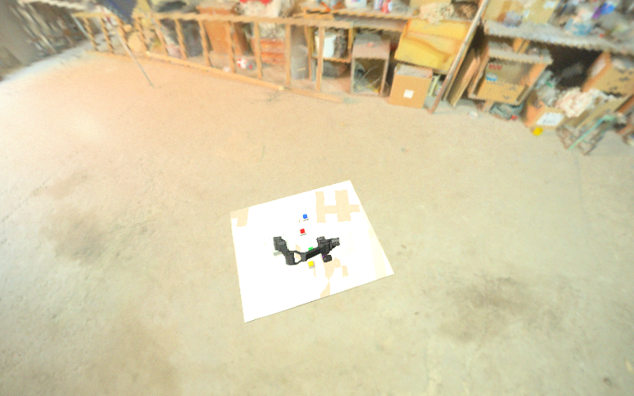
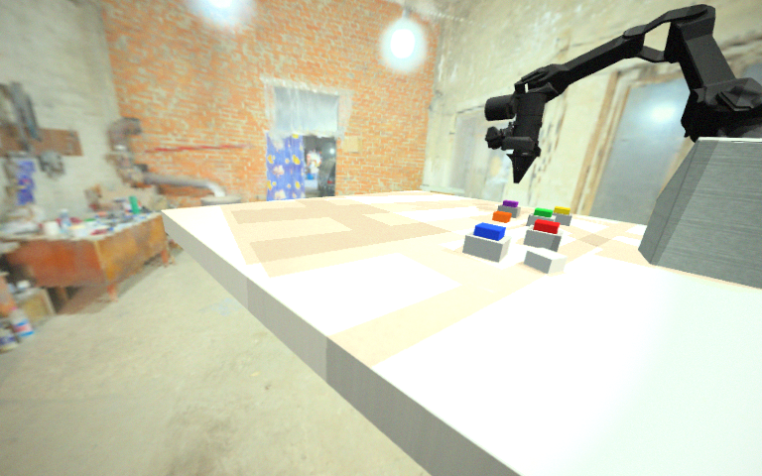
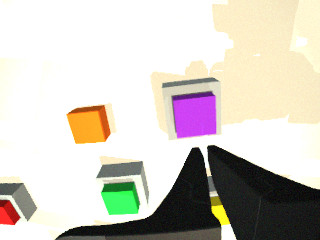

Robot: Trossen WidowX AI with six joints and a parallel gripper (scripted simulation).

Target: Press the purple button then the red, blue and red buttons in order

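Observation:
The purple button point(image 2: 510, 203) point(image 3: 195, 115) sits on a grey base at the far end of the button cluster. My gripper point(image 2: 517, 178) point(image 3: 203, 154) point(image 1: 326, 256) is shut on nothing. It points down and hovers a short way above the purple button, not touching it. The red button point(image 1: 302, 231) point(image 2: 546, 225) point(image 3: 7, 212) and the blue button point(image 1: 305, 216) point(image 2: 489, 231) stand nearer the table's middle, both unpressed.
A green button point(image 1: 310, 248) point(image 2: 543, 211) point(image 3: 120, 198) and a yellow button point(image 1: 310, 263) point(image 2: 562, 210) point(image 3: 220, 212) lie close by. An orange block point(image 2: 501, 215) point(image 3: 88, 124) is beside the purple button, and a white block point(image 2: 545, 259) is near the red one. The grey robot base point(image 2: 701, 207) stands on the table point(image 2: 336, 292) point(image 1: 262, 289).

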